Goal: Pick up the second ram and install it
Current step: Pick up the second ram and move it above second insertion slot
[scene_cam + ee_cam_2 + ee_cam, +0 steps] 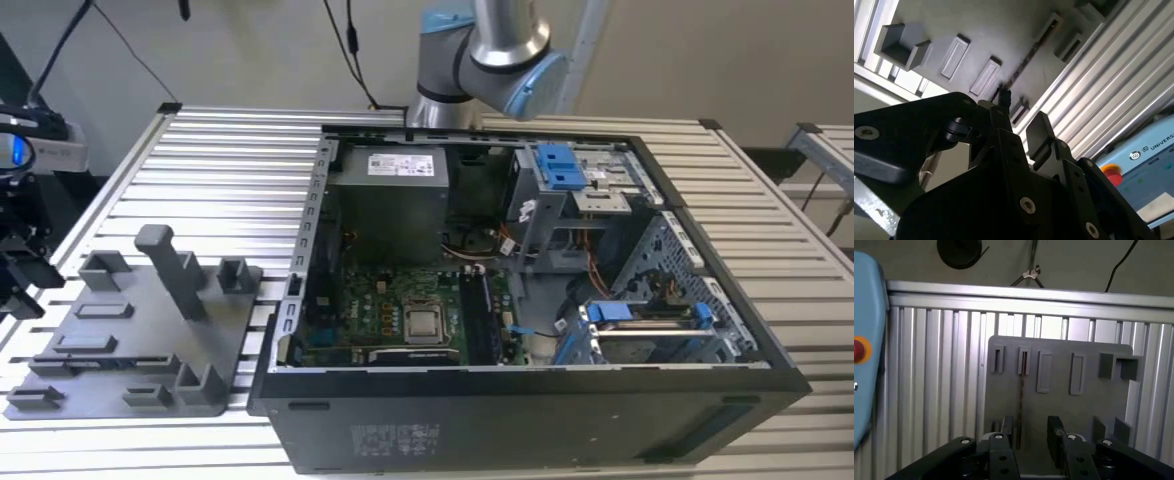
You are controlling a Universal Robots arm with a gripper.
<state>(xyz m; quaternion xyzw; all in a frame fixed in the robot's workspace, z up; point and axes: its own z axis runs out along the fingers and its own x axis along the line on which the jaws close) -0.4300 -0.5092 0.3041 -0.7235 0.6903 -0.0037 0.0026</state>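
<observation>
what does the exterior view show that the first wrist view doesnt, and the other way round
Exterior view's own: the computer case with its side open, the green motherboard and grey power-supply box inside it, and the arm behind it.
First wrist view's own: the open gripper and, just ahead of it, the second ram standing edge-on in a tray slot.
Shared: the grey holder tray and the slatted metal table under it.
</observation>
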